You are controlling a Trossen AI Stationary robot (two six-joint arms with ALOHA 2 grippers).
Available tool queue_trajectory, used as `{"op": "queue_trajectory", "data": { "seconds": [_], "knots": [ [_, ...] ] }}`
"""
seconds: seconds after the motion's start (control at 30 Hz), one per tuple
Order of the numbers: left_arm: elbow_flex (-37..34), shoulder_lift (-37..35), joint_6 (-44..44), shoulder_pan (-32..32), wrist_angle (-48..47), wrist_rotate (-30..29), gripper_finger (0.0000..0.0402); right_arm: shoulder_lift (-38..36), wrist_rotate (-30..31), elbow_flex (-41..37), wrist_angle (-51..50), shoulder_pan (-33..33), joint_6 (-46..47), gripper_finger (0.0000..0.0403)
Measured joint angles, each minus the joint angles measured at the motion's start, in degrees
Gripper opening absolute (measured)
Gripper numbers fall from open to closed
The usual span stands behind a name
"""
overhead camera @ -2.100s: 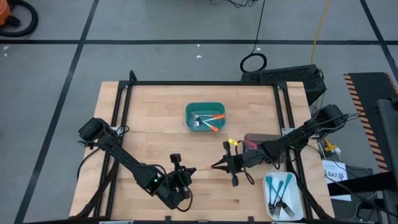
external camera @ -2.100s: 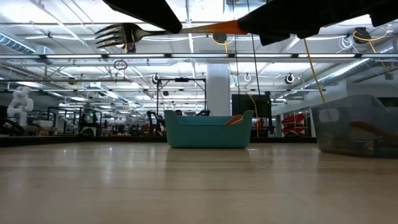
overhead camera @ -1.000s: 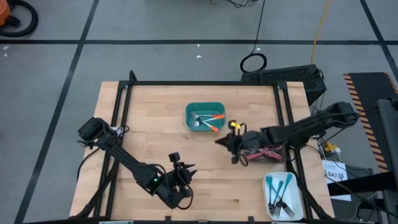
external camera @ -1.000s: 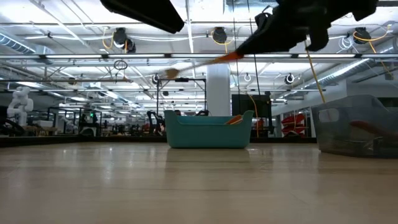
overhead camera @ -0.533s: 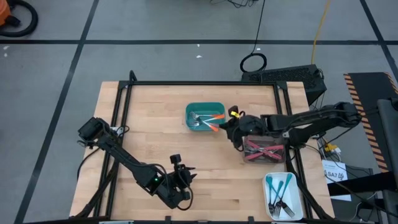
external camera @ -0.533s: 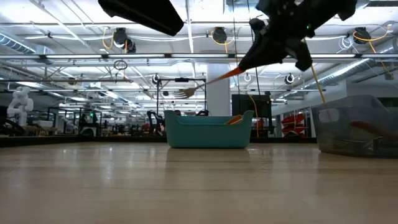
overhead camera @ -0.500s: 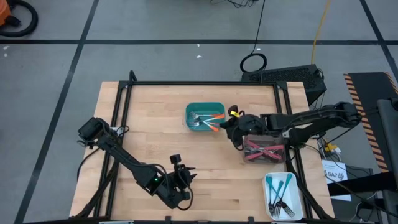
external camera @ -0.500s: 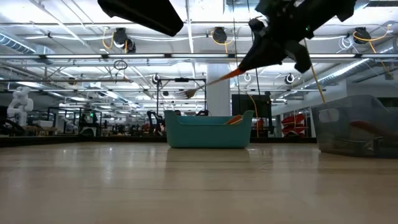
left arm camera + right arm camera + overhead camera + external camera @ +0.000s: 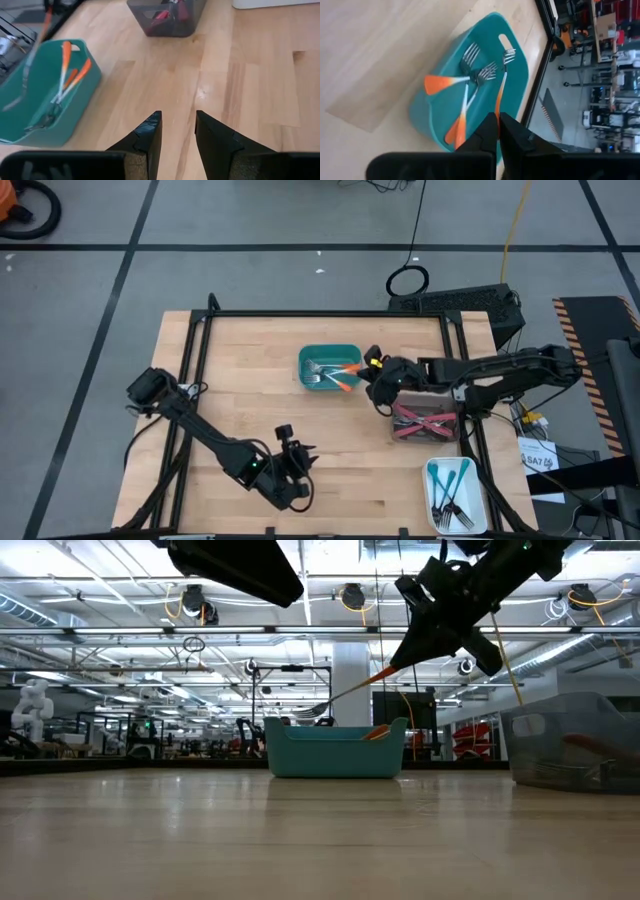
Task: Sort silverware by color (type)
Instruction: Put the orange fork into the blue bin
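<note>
Above teal bin (image 9: 330, 368), frame centre: right gripper (image 9: 372, 385) clamped on orange fork (image 9: 355, 687).
Fork slants tines-down over bin; left gripper (image 9: 297, 464), lower centre, fingers apart, holding nothing.

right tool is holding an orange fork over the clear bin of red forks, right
Not quite. The right tool does hold an orange fork, but over the teal bin, not the clear bin of red forks; the high view shows this.

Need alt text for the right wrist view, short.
The right gripper, shut on an orange-handled fork, holds it tines-first over a teal bin on the wooden table. More orange-handled forks lie inside.
</note>
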Motion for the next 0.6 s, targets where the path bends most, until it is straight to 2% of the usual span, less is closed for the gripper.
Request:
{"op": "queue_trajectory", "data": {
  "seconds": [0.2,0.37,0.6],
  "knots": [
    [0.0,0.0,-0.1,1.5,1.2,3.9,0.0118,0.0,-0.3,0.0,0.0,-1.9,-5.0,0.0003],
    [0.0,0.0,0.1,2.4,1.5,4.1,0.0118,0.2,-4.7,0.0,0.0,-3.7,-7.4,0.0003],
    [0.0,0.0,0.4,3.1,1.8,4.2,0.0118,1.7,-4.5,-0.1,0.0,-5.4,-8.9,0.0004]
  ]
}}
